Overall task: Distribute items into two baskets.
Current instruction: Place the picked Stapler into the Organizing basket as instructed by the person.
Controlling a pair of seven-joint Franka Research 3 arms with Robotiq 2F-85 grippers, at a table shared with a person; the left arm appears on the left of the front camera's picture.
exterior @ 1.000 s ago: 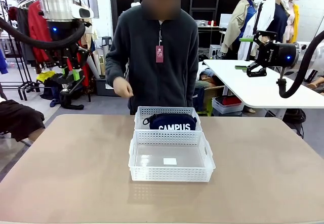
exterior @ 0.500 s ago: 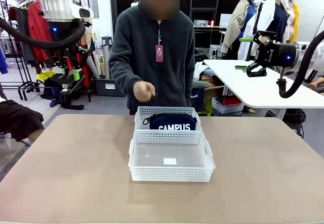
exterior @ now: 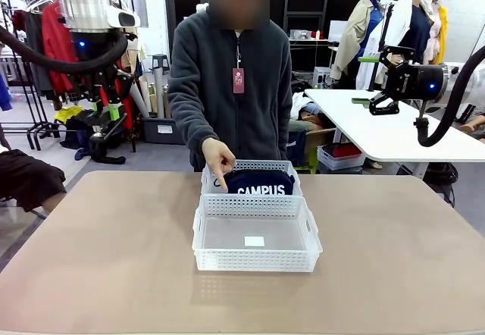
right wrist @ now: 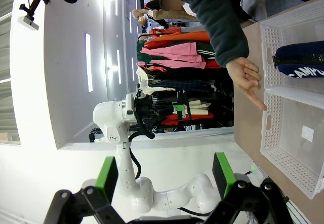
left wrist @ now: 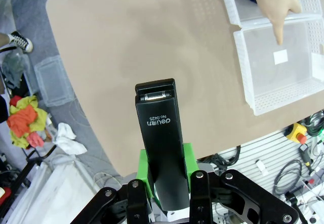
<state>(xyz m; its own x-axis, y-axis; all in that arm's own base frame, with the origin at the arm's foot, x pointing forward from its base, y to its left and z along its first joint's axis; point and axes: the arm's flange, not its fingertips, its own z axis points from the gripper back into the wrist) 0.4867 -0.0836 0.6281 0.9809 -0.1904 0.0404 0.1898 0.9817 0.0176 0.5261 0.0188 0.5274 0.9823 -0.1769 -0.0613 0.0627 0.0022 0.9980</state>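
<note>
- Done: the navy CAMPUS pouch (exterior: 258,182) lies in the far basket (exterior: 217,167).
- Left: the near basket (exterior: 255,263) is empty; a person's hand (exterior: 217,157) points towards it.
- The left gripper (left wrist: 163,176) clamps the black stapler (left wrist: 160,133), raised off the table; the right gripper (right wrist: 164,176) is spread, empty.

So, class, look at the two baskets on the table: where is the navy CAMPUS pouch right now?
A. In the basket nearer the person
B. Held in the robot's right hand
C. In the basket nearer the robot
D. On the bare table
A: the pouch lies in the far basket, next to the person's pointing hand; the near basket holds no item.
</note>
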